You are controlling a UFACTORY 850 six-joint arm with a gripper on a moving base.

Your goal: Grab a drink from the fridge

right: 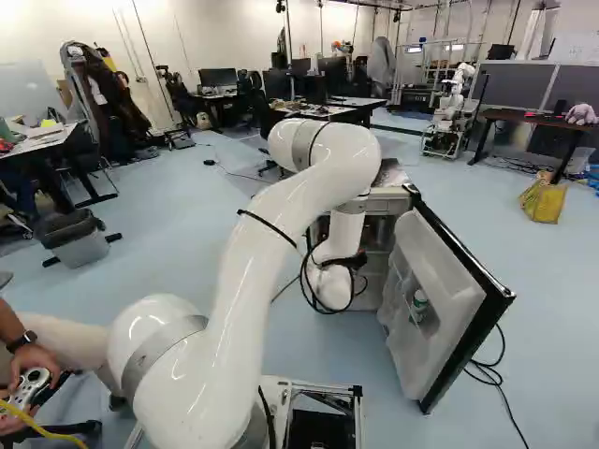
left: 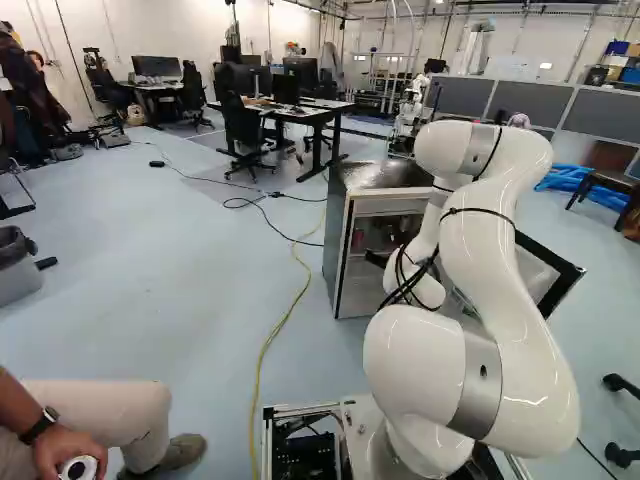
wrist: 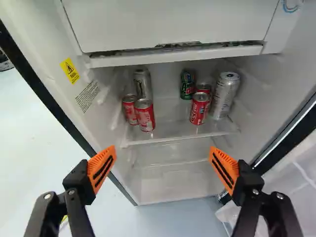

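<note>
Reaching forward from the base, the white arm [left: 510,300] bends down to the front of the small fridge [left: 336,250], whose door [right: 440,309] stands open. The hand [left: 376,258] is at the open front. In the wrist view, the two fingers of the hand [wrist: 163,169] stand wide apart, their orange pads [wrist: 101,169] well clear of each other, and the cans are ahead of them, deeper inside.

All seven drinks are upright on one shelf [wrist: 177,132], below the white compartment front [wrist: 173,24]. Toward the wall with the yellow warning label [wrist: 69,71] is a group of three: a silver can [wrist: 142,83] behind two red cans [wrist: 145,116]. Toward the door side is a group of four: a green can [wrist: 187,85] at the back, a front red can [wrist: 199,108], a rear red can [wrist: 204,88] partly hidden behind it, and a tall silver-white can [wrist: 225,96] next to them. A green-and-white container [right: 418,305] sits in the door's inner rack.

Across the floor, a yellow cable [left: 262,360] runs beside the base. Farther off are desks [left: 300,108] with monitors, a gray bin [right: 82,248], a yellow bag [right: 543,201] and another robot [right: 449,117].
</note>
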